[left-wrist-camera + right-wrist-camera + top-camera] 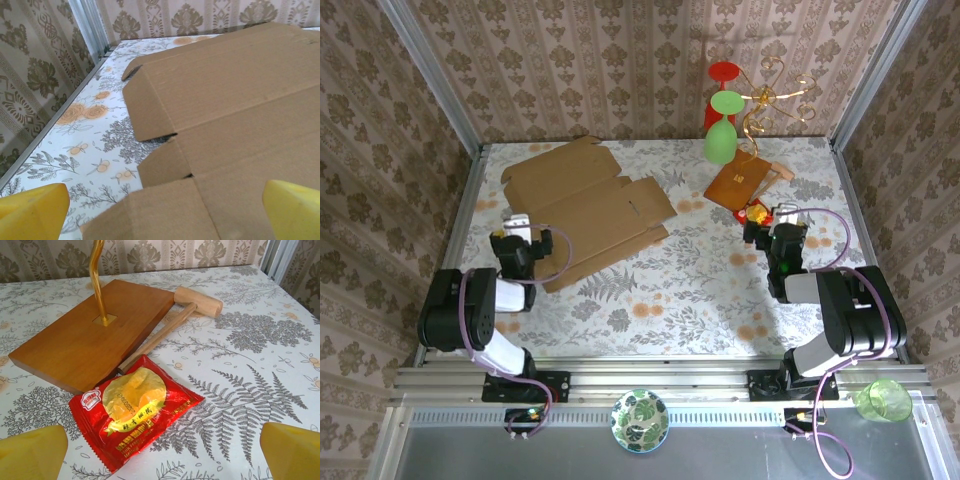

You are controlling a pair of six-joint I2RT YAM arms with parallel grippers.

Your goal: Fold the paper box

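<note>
left gripper (160,215): fingers spread wide, empty | large flat tan corrugated-cardboard paper box (585,205): unfolded, its nearest flap just ahead between those fingers | handling: probably light, stiff, bends along creases; pinch a flap edge | right gripper (160,452): wide apart, empty, box well to its left
</note>
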